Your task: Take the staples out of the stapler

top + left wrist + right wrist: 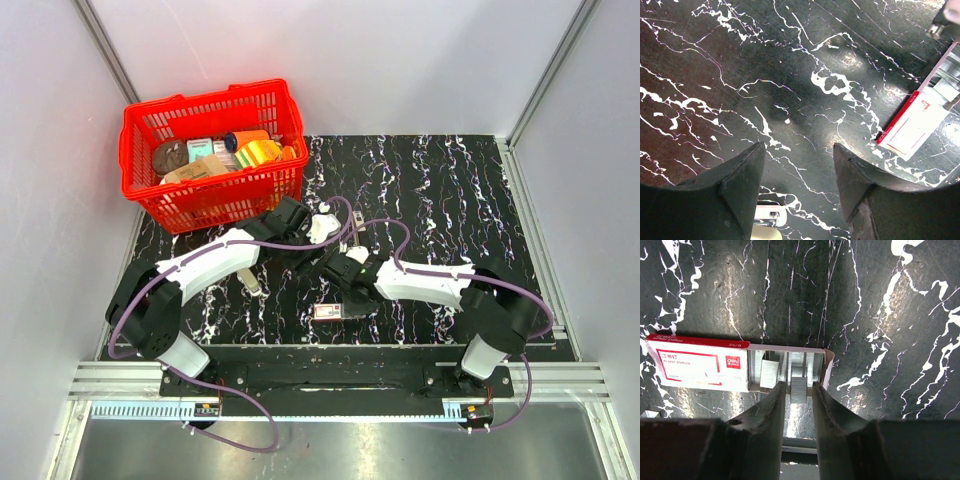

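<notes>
The stapler lies on the black marbled mat under my left arm; its pale end with a metal tip shows at the bottom of the left wrist view. My left gripper is wide open and empty above the mat. My right gripper hovers over a white-and-red staple box with its tray slid out. A short strip of staples rests across the tray's near edge, between the fingertips. The jaws stand a narrow gap apart, with a sliver of space on each side of the strip.
A red basket full of assorted items stands at the back left. The staple box also shows at the right of the left wrist view and near the mat's front edge. More staple strips lie in the tray.
</notes>
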You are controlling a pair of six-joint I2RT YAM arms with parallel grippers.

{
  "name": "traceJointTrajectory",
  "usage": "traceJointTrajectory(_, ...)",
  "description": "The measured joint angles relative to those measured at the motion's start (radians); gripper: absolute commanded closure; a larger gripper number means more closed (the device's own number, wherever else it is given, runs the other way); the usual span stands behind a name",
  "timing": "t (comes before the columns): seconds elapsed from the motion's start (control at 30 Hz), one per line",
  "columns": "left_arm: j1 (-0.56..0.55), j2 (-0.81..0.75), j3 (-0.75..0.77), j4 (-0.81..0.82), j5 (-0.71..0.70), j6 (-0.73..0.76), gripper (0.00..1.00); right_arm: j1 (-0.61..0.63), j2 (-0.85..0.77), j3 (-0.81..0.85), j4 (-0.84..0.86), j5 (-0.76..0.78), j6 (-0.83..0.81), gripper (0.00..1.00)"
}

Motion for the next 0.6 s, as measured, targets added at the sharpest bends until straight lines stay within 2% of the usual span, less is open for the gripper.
traceJointTrajectory(0.4, 0.000, 0.000, 0.000, 0.000, 0.000, 0.000, 0.39, 0.000, 0.000, 0.000, -0.005, 0.000, 0.000, 0.84)
traceJointTrajectory(0.6, 0.000, 0.000, 0.000, 0.000, 0.000, 0.000, 0.39, 0.000, 0.000, 0.000, -0.006, 0.001, 0.000, 0.86)
